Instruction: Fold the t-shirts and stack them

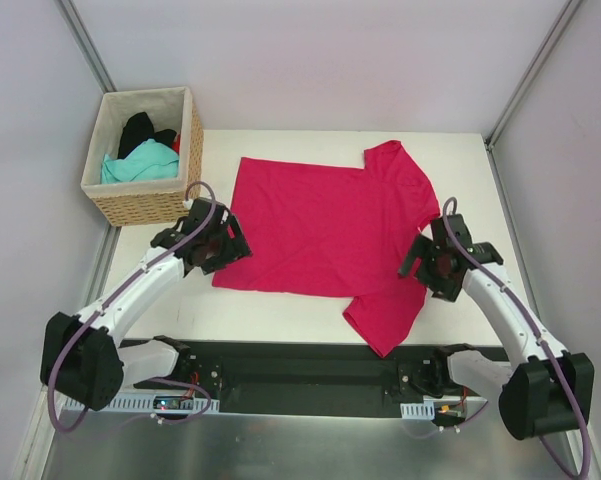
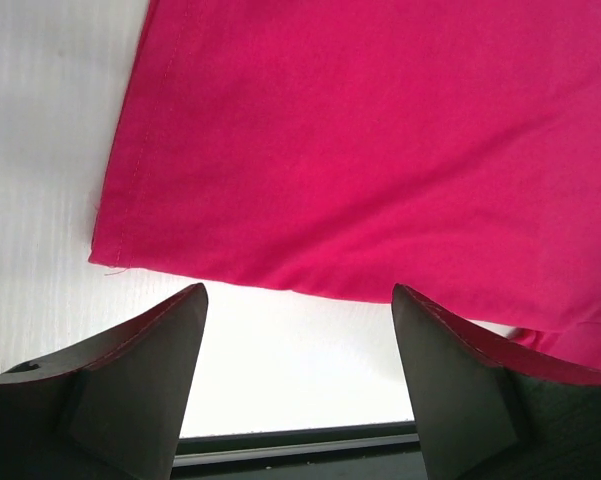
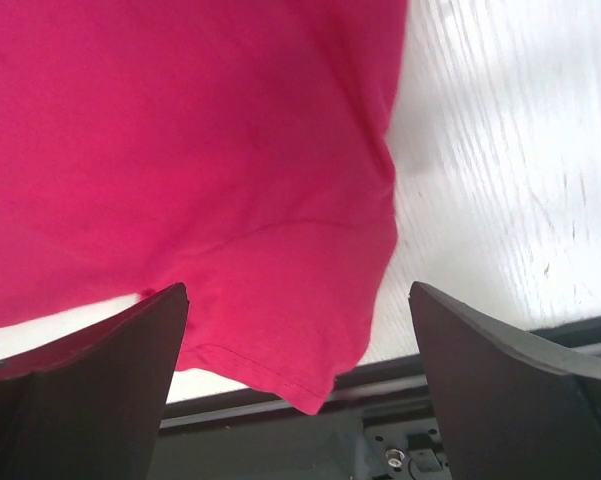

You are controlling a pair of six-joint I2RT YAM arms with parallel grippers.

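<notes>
Above the surface (image 1: pixel 280 312), our left fingers (image 1: pixel 214 241) at eight o'clock and right fingers (image 1: pixel 443 262) at four gape empty beside the crimson-pink shirt (image 1: pixel 320 232), spread flat and unfolded, while the teal shirt (image 1: pixel 140 165) and black shirt (image 1: pixel 137 130) lie in the basket (image 1: pixel 140 206) at eleven, nothing stacked.

Nothing to read here, no words, numbers or logos in any view. The crimson-pink t-shirt (image 1: pixel 325 235) shows only plain cloth with no print or legible tag, and the woven basket (image 1: pixel 145 205) carries no label. The small circuit boards (image 1: pixel 170 403) down by the arm bases are too tiny to make out any marking.
</notes>
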